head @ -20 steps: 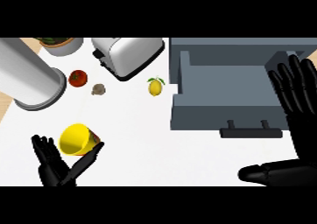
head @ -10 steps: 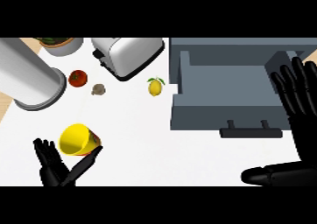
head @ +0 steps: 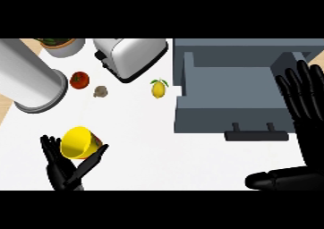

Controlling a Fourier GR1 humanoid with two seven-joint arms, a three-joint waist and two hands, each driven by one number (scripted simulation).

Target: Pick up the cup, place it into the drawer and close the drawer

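with the curled left hand (head: 67, 169) closing in on the yellow cup at near left, the next move is likely a grasp and lift of the cup; the right hand (head: 309, 103) rests open-fingered.

A toaster (head: 130, 57) is being shown at twelve o'clock, a lemon (head: 158, 88) just below it. A tomato (head: 79, 80) and cylinder (head: 26, 76) are lying at ten o'clock.

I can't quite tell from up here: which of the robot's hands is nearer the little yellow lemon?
The left. The left hand sits below and left of the lemon, closing in on the yellow cup. The right hand is farther off, across the open drawer.
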